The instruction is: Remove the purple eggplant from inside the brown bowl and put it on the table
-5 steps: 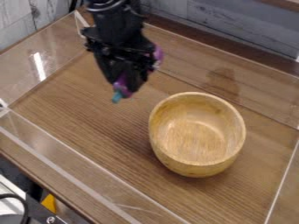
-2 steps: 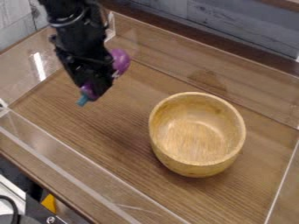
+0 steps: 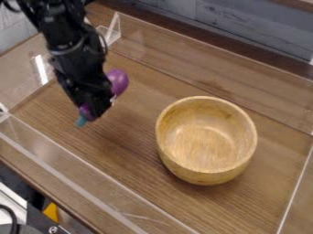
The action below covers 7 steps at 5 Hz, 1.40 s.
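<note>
The fingers point(image 3: 91, 102) look clamped on the purple eggplant point(image 3: 91, 111), whose purple body shows at and below their tips, with its teal end pointing down toward the lower left. A rounder purple thing point(image 3: 119, 80) shows just beside the fingers on their right; whether it is another part of the same toy or something separate, I cannot tell. The eggplant is in the left half of the frame, well apart from the brown bowl point(image 3: 207, 139), which sits right of centre. Whether the teal end touches the worktop point(image 3: 120, 163) or hangs just above it cannot be made out.

The step in hand, as I judge it, is setting the eggplant down; the lifting out seems done. Lower straight and slowly until the toy meets the wood, since the tilted end will probably land first. Let it settle onto its side before loosening the grip, then part the fingers only as much as needed and rise straight up. Opening too high could make the smooth, rounded toy bounce or roll; pressing too hard could make it squirt out sideways. Keep the arm off the clear wall at the left while backing away.
</note>
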Available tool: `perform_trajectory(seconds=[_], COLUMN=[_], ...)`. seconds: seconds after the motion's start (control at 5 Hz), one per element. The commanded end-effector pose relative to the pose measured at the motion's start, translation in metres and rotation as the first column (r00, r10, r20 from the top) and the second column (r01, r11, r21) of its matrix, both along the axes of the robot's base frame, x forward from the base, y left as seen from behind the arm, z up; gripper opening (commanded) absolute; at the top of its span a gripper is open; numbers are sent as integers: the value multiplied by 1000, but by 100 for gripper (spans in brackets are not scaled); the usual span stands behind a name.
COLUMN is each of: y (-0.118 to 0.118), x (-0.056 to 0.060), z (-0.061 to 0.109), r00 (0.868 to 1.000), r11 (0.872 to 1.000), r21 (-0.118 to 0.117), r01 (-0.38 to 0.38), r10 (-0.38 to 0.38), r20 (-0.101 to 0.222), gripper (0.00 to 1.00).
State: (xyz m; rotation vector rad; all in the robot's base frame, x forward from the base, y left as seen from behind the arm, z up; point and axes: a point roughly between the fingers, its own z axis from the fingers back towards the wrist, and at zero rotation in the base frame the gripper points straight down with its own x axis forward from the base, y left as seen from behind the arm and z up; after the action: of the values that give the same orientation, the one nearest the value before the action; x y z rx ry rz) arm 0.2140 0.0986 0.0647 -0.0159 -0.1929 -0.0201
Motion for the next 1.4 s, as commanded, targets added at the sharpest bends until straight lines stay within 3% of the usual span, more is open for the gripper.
perform_trajectory(seconds=[0.0, 0.2, 0.8, 1.0, 1.2], y=[6, 7, -5, -5, -5], x=[2, 1, 5, 3, 1], z=[-7, -15, -22, -22, -20], r00=[1000, 1000, 1000, 1000, 1000], r11=[999, 999, 998, 999, 999], r21=[36, 52, 60, 49, 30], r01=[-9, -5, 4, -6, -21], r10=[9, 5, -5, 6, 21], r20=[19, 16, 8, -6, -20], gripper=[0, 0, 0, 100, 100])
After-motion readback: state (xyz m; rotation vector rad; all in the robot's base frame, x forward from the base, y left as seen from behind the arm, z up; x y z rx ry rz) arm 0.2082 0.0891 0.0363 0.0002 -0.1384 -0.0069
